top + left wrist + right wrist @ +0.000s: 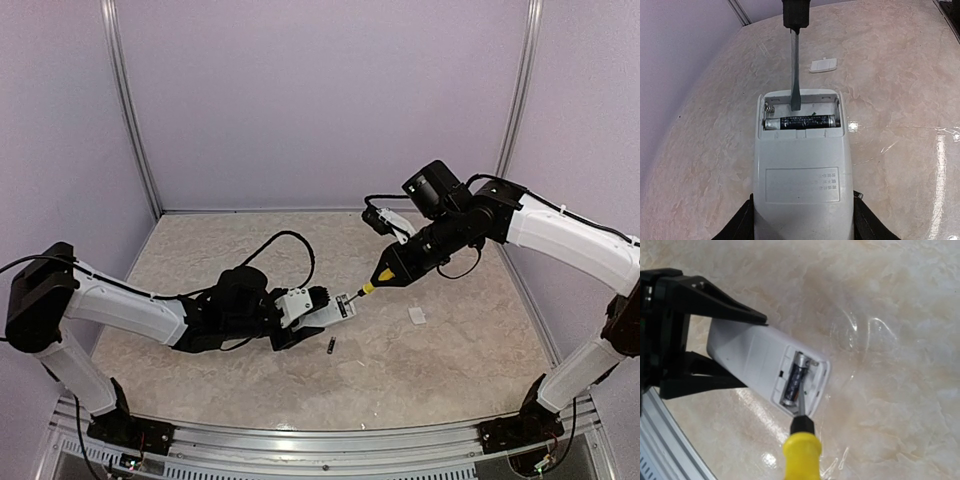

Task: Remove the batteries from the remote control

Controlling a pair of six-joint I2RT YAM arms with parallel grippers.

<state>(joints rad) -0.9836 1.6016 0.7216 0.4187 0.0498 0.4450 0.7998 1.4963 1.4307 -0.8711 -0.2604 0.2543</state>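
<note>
My left gripper (298, 312) is shut on the white remote control (325, 308) and holds it just above the table, its fingers (737, 225) on both sides. The battery bay is open. One dark battery (802, 122) lies in the nearer slot; the far slot shows only a spring (770, 108). A second battery (331, 347) lies on the table below the remote. My right gripper (392, 268) is shut on the yellow-handled screwdriver (369, 288). Its blade (795, 75) reaches into the bay beside the battery (796, 380). My right fingers partly hide the handle.
The small white cover piece (417, 316) lies on the beige marbled table to the right of the remote, and shows in the left wrist view (823, 65). Purple walls enclose the table. A metal rail (300, 440) runs along the near edge.
</note>
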